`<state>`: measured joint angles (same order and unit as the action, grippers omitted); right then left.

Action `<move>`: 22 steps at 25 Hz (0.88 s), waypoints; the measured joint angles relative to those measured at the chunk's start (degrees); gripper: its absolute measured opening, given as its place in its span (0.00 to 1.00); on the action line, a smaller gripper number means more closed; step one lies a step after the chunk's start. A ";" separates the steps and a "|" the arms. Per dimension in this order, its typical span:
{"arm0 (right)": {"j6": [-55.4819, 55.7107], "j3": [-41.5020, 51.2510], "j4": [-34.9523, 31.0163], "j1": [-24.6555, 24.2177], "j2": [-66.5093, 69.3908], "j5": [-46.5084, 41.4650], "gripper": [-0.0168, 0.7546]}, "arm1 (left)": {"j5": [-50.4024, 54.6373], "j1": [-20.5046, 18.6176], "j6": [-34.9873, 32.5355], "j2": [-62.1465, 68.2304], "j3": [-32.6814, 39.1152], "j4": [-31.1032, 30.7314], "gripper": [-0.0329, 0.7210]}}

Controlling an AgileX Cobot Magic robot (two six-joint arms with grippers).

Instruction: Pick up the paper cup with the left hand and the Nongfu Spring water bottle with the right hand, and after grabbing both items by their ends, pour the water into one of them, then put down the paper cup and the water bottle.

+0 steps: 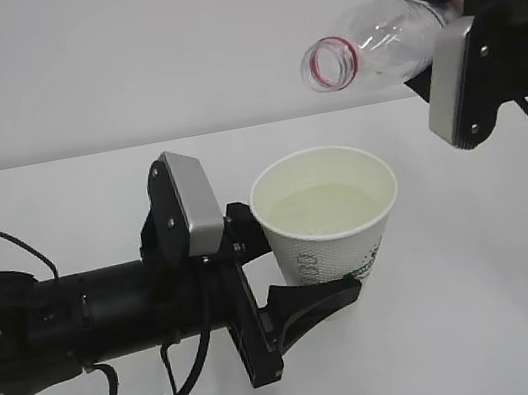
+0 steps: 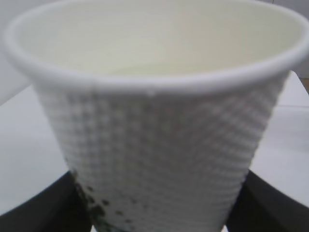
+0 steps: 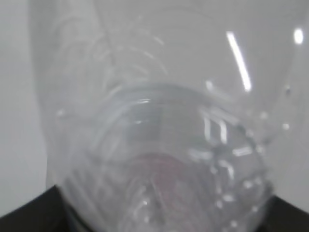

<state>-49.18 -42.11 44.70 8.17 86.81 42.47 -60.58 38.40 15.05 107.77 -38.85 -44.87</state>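
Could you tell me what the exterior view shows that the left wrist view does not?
Only the exterior view shows the Nongfu Spring water bottle tipped in the right hand, its open mouth above the cup, the left arm's body, and the water plainly in the cup. Only the left wrist view shows the cup's dimpled wall texture close up. Both show the paper cup held upright between the left hand's black fingers, over the white table.
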 joint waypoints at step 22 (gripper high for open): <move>24.68 0.00 0.00 0.00 0.00 0.00 0.62 | 0.00 0.00 0.00 0.00 0.00 0.00 0.74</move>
<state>-24.50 -42.11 44.70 8.17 86.81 42.47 -60.58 38.40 15.05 107.77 -38.85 -44.87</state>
